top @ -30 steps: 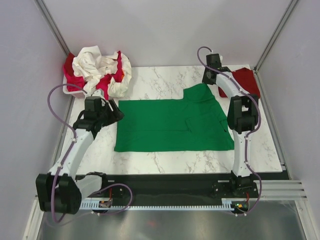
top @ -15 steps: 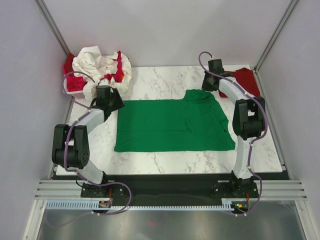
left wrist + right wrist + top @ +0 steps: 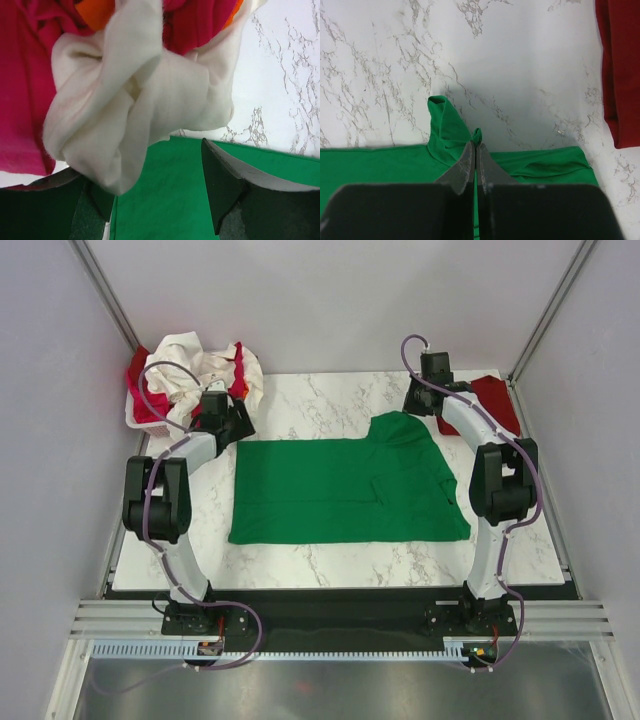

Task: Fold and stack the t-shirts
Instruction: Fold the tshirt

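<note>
Pinching far edge of green t-shirt (image 3: 447,137), right tool (image 3: 476,145)

- Left arm (image 3: 190,450) and right arm (image 3: 460,418): white links, bulky black joint housings.
- Purple cables (image 3: 403,350) loop along both.
- Left hand (image 3: 156,200), right hand (image 3: 475,160): dark wedge-shaped fingers.

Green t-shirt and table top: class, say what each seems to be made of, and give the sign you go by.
The green t-shirt looks like soft matte cloth, perhaps cotton knit: it wrinkles and bunches where the right gripper pinches it. The table top looks like marble or marble-print laminate, smooth white with grey veins; the pictures cannot settle which.
</note>
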You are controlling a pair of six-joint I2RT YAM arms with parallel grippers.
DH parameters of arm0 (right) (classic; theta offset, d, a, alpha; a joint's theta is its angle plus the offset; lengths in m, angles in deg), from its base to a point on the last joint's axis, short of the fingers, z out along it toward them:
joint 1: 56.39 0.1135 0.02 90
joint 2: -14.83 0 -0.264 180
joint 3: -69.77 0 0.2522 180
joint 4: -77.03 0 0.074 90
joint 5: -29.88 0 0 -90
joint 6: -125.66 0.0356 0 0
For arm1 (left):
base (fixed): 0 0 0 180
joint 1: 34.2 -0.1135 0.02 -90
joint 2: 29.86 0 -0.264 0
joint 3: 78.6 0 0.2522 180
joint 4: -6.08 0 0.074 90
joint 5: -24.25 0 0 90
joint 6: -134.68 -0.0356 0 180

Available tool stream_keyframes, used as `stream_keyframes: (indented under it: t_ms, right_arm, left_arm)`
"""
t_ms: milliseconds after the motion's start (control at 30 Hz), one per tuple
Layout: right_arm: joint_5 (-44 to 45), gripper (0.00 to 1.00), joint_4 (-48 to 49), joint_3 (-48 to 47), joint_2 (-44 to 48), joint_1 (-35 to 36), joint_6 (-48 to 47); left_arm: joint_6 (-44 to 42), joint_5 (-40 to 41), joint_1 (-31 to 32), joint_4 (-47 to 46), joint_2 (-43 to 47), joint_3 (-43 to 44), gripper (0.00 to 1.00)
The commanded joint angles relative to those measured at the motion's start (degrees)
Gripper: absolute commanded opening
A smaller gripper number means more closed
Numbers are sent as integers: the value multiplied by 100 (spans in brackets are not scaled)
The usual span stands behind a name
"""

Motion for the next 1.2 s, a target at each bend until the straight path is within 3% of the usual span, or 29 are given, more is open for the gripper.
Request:
stream_keyframes:
  t_ms: [0, 267, 767, 867, 967, 1000, 1167]
  right_arm:
    - [-216, 0, 174, 60, 323, -1, 85]
    - [-348, 0, 192, 104, 446, -1, 103]
    - [-348, 0, 201, 131, 464, -10, 76]
    - [-357, 0, 201, 131, 446, -1, 68]
    - [-331, 0, 201, 139, 437, -10, 50]
    - [-330, 0, 201, 139, 429, -10, 59]
    - [-339, 0, 201, 139, 393, -9, 50]
  left_arm:
    - [237, -221, -41, 615, -312, 439, 72]
    - [1098, -767, -287, 1362, -541, 492, 73]
    - [941, -881, -287, 1503, -1076, 1107, 70]
    - [950, -925, -287, 1512, -1121, 1116, 64]
    - [968, -986, -287, 1512, -1130, 1090, 51]
    - [968, -978, -278, 1512, -1130, 1081, 39]
    - [897, -978, -278, 1503, -1147, 1063, 17]
